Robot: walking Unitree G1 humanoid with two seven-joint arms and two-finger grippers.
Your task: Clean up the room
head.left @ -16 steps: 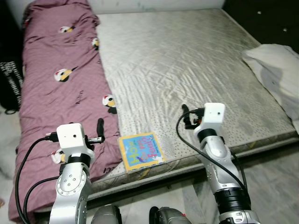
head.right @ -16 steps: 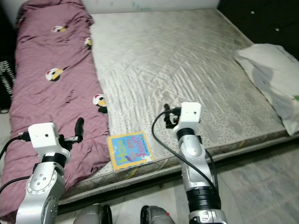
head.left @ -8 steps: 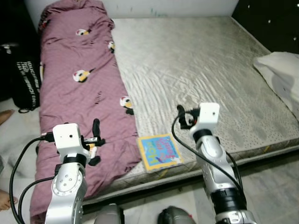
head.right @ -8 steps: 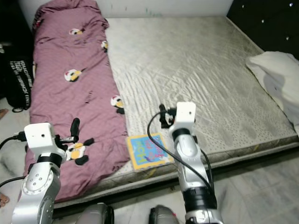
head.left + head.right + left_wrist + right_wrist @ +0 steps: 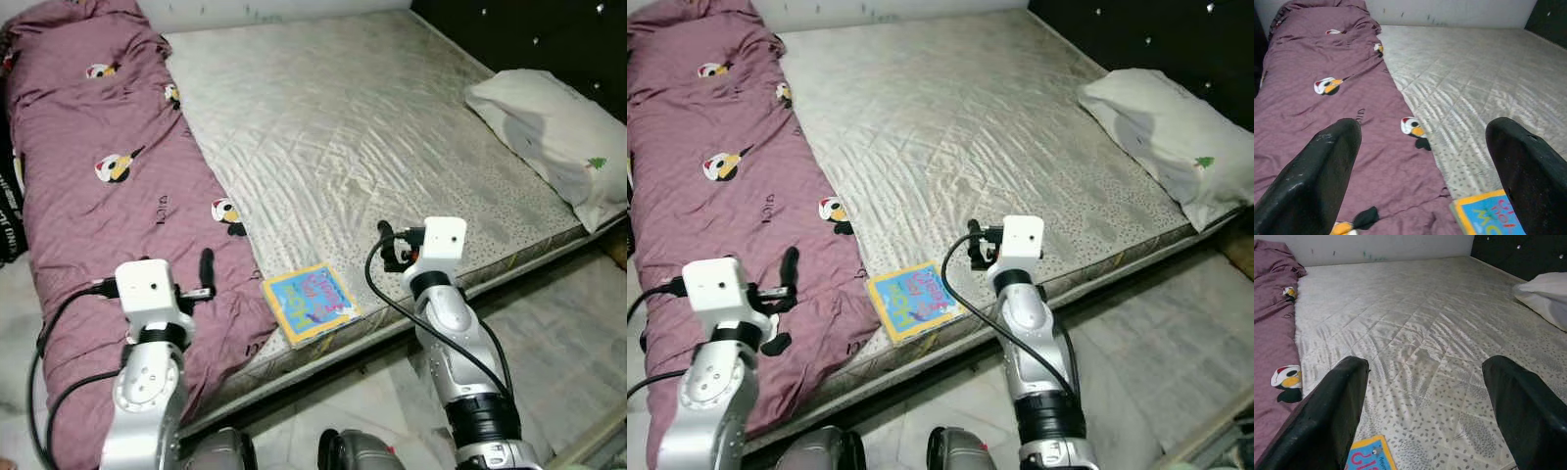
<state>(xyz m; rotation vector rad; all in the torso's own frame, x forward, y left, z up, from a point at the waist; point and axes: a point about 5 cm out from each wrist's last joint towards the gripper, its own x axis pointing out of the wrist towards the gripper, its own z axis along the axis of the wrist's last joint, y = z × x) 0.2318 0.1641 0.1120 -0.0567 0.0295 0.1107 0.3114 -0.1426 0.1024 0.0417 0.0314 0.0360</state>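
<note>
We are holding our left gripper (image 5: 1422, 181) over the purple blanket (image 5: 88, 186), jaws released. Our right gripper (image 5: 1425, 411) (jaws also released) is hovering above the mattress (image 5: 362, 137) beside a colourful book (image 5: 310, 303)

one mattress (image 5: 372, 127), one purple blanket (image 5: 88, 196), one pillow (image 5: 549, 132), one book (image 5: 311, 302)

A bare quilted mattress (image 5: 353, 127) is carrying three things: a purple blanket (image 5: 88, 196) is lying along its left side, a book (image 5: 310, 302) is sitting at the near edge, and a white pillow (image 5: 549, 137) is resting at the right.
</note>
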